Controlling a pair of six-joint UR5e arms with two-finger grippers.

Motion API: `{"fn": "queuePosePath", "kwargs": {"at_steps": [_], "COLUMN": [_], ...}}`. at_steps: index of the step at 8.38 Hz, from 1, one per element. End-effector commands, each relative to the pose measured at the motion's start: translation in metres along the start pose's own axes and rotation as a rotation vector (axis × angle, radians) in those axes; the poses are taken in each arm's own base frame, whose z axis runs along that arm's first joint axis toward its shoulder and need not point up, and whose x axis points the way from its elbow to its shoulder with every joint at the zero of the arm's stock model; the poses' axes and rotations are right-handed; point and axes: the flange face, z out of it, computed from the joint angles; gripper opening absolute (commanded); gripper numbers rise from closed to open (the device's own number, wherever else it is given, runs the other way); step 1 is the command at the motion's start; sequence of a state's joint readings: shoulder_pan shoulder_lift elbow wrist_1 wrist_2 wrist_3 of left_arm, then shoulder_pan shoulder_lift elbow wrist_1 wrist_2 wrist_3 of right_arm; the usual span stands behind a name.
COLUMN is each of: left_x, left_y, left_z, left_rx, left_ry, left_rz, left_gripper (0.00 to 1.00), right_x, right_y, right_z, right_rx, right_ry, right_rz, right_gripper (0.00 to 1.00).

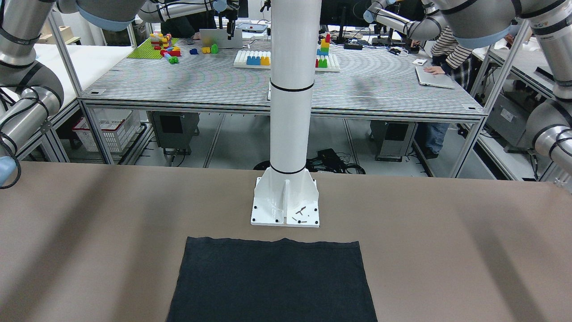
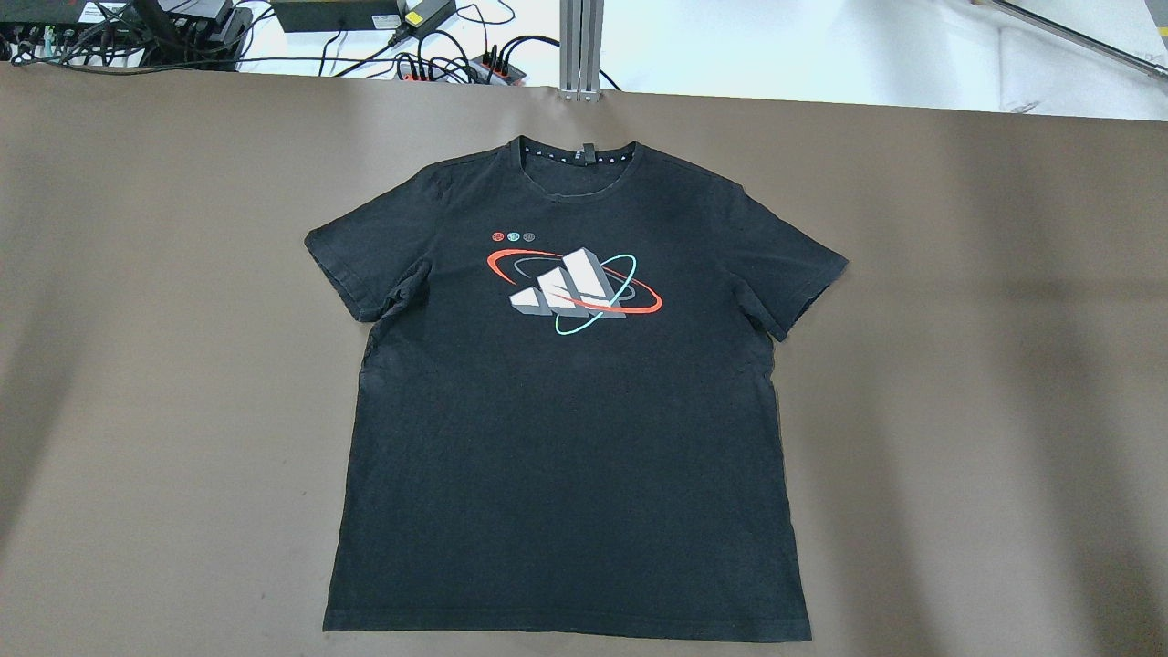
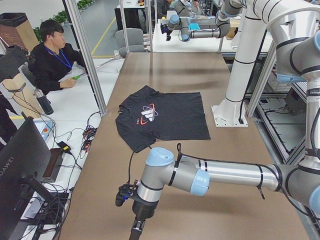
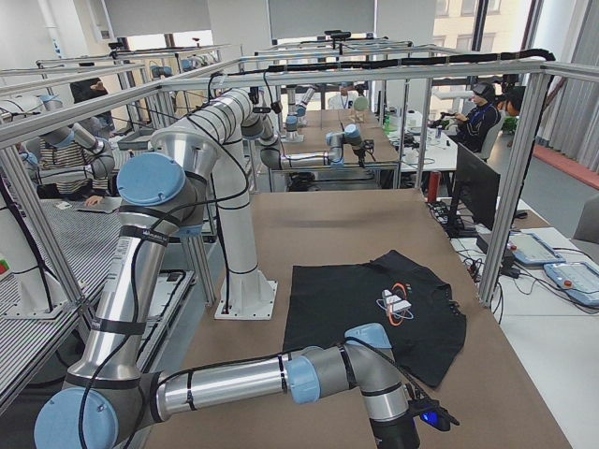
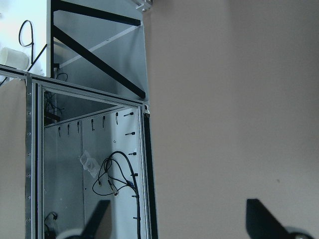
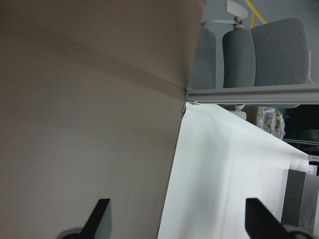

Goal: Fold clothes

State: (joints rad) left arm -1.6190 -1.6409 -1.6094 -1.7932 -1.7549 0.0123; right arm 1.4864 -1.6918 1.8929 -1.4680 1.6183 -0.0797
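The clothes are one black T-shirt [image 2: 566, 438] with a white, red and teal print on the chest. It lies flat and spread out, collar toward the far edge, in the middle of the brown table [image 2: 958, 365]. Its hem [image 1: 272, 243] lies just in front of the white pillar's base plate [image 1: 286, 210]. Neither gripper shows in the overhead view. My left gripper [image 5: 179, 221] hangs open over the table's left end, far from the shirt. My right gripper [image 6: 179, 219] hangs open over the table's right end, with nothing between its fingers.
A metal frame and cables [image 5: 114, 174] lie below the table's left end. A white surface [image 6: 224, 164] and grey chairs [image 6: 269, 50] border the right end. People sit at desks [image 3: 52, 60] beside the far long edge. Cables and power strips [image 2: 429, 55] lie beyond that edge.
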Motion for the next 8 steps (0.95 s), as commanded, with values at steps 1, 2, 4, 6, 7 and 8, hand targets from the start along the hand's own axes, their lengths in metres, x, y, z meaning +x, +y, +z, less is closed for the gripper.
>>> {"fn": "queuePosePath", "kwargs": {"at_steps": [1,2,4,6,7,8], "left_x": [-0.001,0.000,0.001,0.006,0.007,0.009], "left_y": [0.002,0.001,-0.002,-0.015,-0.023,-0.032], "left_z": [0.000,-0.001,-0.003,-0.020,-0.027,-0.033], "left_rx": [0.005,0.020,0.026,0.064,0.083,0.097], "left_ry": [-0.001,0.001,0.003,0.011,0.010,0.014], "left_rz": [0.008,0.004,0.005,0.016,0.021,0.025], "left_gripper": [0.95,0.95,0.95,0.95,0.95,0.95], "right_x": [0.000,0.000,0.000,-0.001,-0.002,-0.002], "right_y": [0.000,0.000,-0.002,-0.007,-0.016,-0.020], "right_z": [0.000,0.000,-0.006,-0.015,-0.031,-0.036], "right_rx": [0.001,0.001,0.014,0.048,0.138,0.204], "right_ry": [0.000,0.000,-0.002,0.003,0.011,0.014], "right_rz": [-0.002,-0.002,-0.002,-0.008,-0.019,-0.017], "right_gripper": [0.94,0.94,0.94,0.94,0.94,0.94]}}
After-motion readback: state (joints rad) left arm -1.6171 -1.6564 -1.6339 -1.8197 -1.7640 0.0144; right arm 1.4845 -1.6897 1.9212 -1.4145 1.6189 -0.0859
